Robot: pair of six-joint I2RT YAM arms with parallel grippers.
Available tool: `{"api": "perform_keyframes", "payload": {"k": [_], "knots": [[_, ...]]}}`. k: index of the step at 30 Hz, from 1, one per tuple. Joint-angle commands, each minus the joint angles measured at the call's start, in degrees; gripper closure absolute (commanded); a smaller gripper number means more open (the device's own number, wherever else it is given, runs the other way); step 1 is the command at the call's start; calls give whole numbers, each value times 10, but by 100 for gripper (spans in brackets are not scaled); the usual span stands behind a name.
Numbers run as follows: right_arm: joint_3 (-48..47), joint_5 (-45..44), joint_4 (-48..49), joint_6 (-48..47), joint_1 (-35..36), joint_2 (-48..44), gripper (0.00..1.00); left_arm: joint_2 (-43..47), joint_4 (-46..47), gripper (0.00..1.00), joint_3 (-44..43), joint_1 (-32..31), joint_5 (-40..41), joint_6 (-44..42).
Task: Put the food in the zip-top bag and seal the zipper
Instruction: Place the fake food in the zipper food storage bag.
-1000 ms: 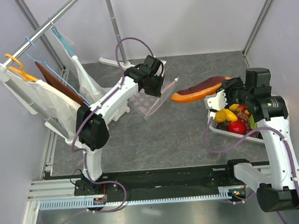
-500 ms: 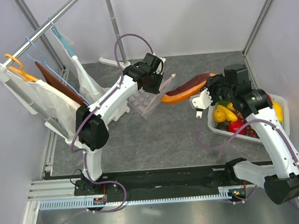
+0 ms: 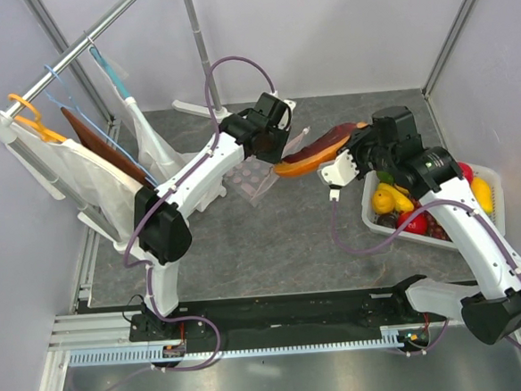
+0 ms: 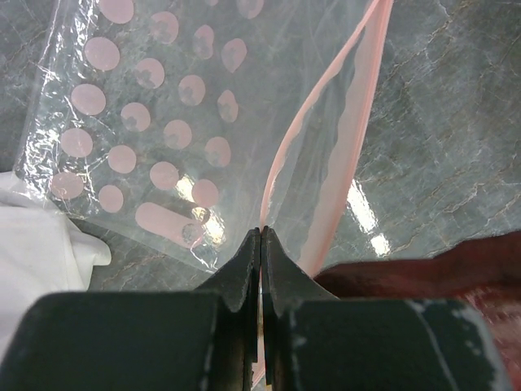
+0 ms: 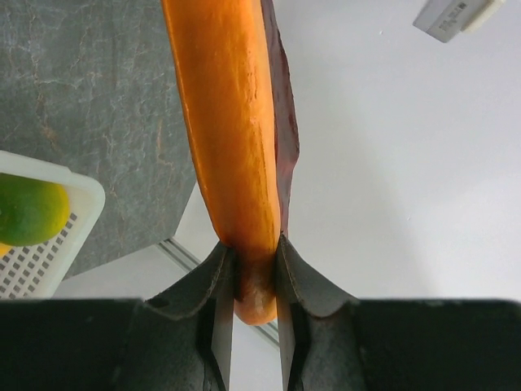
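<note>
1. A grey stone-patterned table (image 3: pixel 272 239) is lying under my arms, with pale walls (image 3: pixel 338 29) closing it in; a metal rail (image 3: pixel 80 49) is slanting across the upper left of the top view, carrying hangers (image 3: pixel 31 117) and a white cloth (image 3: pixel 71 173).
2. A white slatted basket (image 3: pixel 397 231) is sitting at the right of the top view, holding yellow, red and green toy food (image 3: pixel 395 202); the zip-top bag (image 3: pixel 250 180) is hanging at upper centre, its dotted body trailing down and to the left onto the table.
3. My left claw (image 4: pixel 260 244) is clenching the bag by its pink zipper (image 4: pixel 326 155) edge, fingers pressed together on one lip; the mouth is gaping to the right in the wrist view.
4. My right claw (image 5: pixel 251 252) is grasping the long orange-brown piece (image 3: pixel 311 152) by one end; the piece is hovering above the table, its long axis running from upper right to lower left in the top view; its free tip is pointing at the bag's mouth, just beside my left claw; whether the tip is inside the mouth I cannot tell.
</note>
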State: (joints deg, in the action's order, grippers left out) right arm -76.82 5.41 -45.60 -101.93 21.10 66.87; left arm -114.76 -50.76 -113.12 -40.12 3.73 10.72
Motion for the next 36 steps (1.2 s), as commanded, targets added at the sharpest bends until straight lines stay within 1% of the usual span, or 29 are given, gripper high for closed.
{"api": "perform_keyframes", "payload": {"k": [1, 2, 10, 14, 16, 18, 19, 21, 22, 24, 25, 26, 28, 32, 36], "knots": [[-12, -49, -4, 1, 14, 1, 100, 1, 7, 98, -32, -5, 18, -24], [-10, -71, -4, 2, 17, 4, 100, 1, 7, 98, -32, -7, 20, -26], [-10, -163, -39, 22, 46, 23, 100, 10, 7, 98, -31, -10, 22, -29], [0, -195, -53, 37, 65, 19, 100, 11, 6, 98, -33, -10, 17, -26], [11, -224, -23, 45, 81, 12, 100, 13, 6, 98, -35, -10, 2, -22], [32, -241, 5, 59, 103, 9, 100, 14, 5, 98, -38, -10, -30, -17], [38, -248, 36, 63, 113, 8, 100, 14, 2, 98, -40, -10, -63, -13], [60, -275, 71, 71, 139, 5, 100, 6, -6, 98, -56, -10, -87, -7], [68, -289, 111, 72, 148, 3, 100, 2, -20, 98, -65, -10, -100, -4], [101, -330, 153, 65, 174, -4, 100, -10, -34, 98, -93, -10, -102, 2], [112, -343, 193, 64, 184, -6, 100, -12, -39, 98, -100, -9, -110, 4], [126, -352, 206, 65, 191, -9, 100, -13, -43, 98, -106, -9, -117, 5], [129, -366, 220, 83, 207, -10, 100, -8, -43, 98, -105, -8, -143, 10], [124, -367, 206, 97, 220, -11, 100, 1, -44, 98, -106, -8, -183, 15], [107, -339, 192, 119, 233, -11, 100, 9, -44, 98, -105, -7, -228, 18]]}}
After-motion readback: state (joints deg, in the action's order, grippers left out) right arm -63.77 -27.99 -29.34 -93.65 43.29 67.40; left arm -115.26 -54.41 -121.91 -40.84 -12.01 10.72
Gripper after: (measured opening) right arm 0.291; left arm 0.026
